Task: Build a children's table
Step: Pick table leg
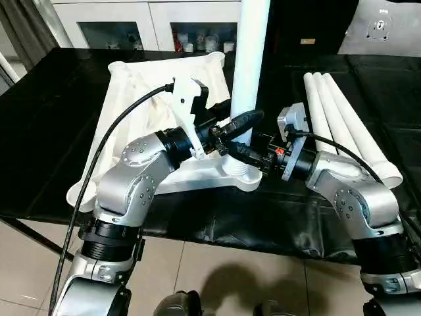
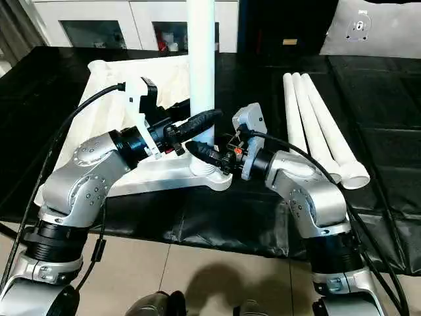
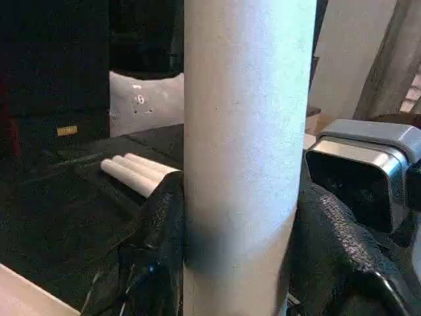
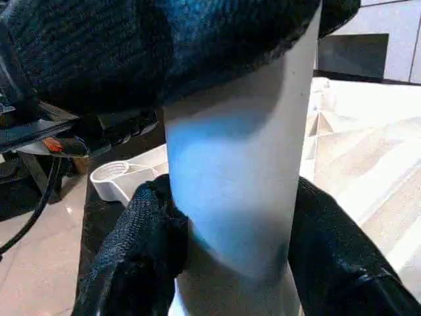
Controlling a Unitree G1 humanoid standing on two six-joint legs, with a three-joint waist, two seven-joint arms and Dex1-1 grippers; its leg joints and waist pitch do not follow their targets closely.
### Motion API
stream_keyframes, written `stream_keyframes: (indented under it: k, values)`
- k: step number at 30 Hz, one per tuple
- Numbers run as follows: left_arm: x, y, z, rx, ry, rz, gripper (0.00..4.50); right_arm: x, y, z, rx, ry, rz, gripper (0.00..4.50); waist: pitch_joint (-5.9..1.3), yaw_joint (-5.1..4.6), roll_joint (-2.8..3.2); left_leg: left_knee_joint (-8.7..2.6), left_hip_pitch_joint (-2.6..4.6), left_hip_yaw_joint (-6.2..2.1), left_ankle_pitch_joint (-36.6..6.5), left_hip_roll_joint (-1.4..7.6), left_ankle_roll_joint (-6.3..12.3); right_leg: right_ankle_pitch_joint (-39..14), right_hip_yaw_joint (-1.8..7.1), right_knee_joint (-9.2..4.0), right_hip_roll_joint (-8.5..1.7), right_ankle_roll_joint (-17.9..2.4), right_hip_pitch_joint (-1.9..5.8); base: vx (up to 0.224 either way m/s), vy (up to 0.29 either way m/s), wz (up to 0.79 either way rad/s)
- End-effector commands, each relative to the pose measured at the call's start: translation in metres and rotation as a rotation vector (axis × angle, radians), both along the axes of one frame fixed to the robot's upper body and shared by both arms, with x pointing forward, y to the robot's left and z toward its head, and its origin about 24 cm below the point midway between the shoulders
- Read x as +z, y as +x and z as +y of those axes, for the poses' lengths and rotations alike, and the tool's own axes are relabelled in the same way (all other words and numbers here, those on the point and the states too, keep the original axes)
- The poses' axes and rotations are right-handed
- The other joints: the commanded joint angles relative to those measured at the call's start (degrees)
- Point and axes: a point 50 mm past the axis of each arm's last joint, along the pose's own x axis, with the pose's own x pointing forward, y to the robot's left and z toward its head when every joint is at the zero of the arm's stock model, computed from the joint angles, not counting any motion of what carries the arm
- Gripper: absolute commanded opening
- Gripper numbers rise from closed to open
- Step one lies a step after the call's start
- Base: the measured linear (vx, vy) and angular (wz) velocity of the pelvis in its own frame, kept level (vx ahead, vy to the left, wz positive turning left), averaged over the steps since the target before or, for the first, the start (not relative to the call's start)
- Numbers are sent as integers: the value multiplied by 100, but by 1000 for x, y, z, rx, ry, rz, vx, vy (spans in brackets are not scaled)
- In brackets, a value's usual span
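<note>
Tabletop (image 1: 141, 105): white ribbed plastic, upside down near black work table's (image 1: 59, 105) front edge.
Upright leg (image 1: 248, 59): smooth tube in near corner socket (image 1: 242, 172).
Left gripper (image 1: 238, 124): clamps upright leg.
Right gripper (image 1: 245, 153): clamps it lower.
Spare legs (image 1: 345, 125): three, alongside, well apart.

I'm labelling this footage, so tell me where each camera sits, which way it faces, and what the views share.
Left eye view: on the head, looking forward and down at the upright leg standing in the table top, over both silver forearms.
Right eye view: beside it, same scene; spare legs lie to the right.
Left wrist view: on the left wrist, looking along the left gripper, whose fingers flank the leg.
Right wrist view: on the right wrist, looking along the right gripper, likewise around the leg.
All four share the upright leg.
</note>
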Motion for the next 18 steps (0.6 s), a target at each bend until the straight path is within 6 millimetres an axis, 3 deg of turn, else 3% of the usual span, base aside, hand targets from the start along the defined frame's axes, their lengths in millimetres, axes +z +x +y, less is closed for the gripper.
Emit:
stream_keyframes:
  k: [1,10,11,12,18]
  values:
    - [1,0,3,19,27,-22,191,8,2,1,1,6,-40,193,-448,2,-74,-368,232,-229,-1213,507,375,-645,249,-451,-522,-1354,188,0,0,0]
    - [7,7,6,50,-3,11,191,9,5,-1,-20,-6,-43,193,-455,2,-83,-360,234,-225,-1189,500,364,-596,250,-439,-526,-1389,195,0,0,0]
    - [7,8,7,56,-6,16,191,10,5,-2,-21,0,-40,249,-455,0,-91,-359,232,-227,-1194,498,365,-604,248,-439,-525,-1396,198,0,0,0]
    - [8,10,7,62,-9,26,191,11,5,-3,-19,6,-36,263,-459,1,-88,-352,232,-224,-1169,494,373,-593,249,-440,-526,-1398,199,0,0,0]
    - [9,13,11,35,-30,49,191,18,2,-10,44,39,8,304,-474,15,-98,-327,227,-222,-985,488,494,-440,241,-432,-523,-1409,218,0,0,0]
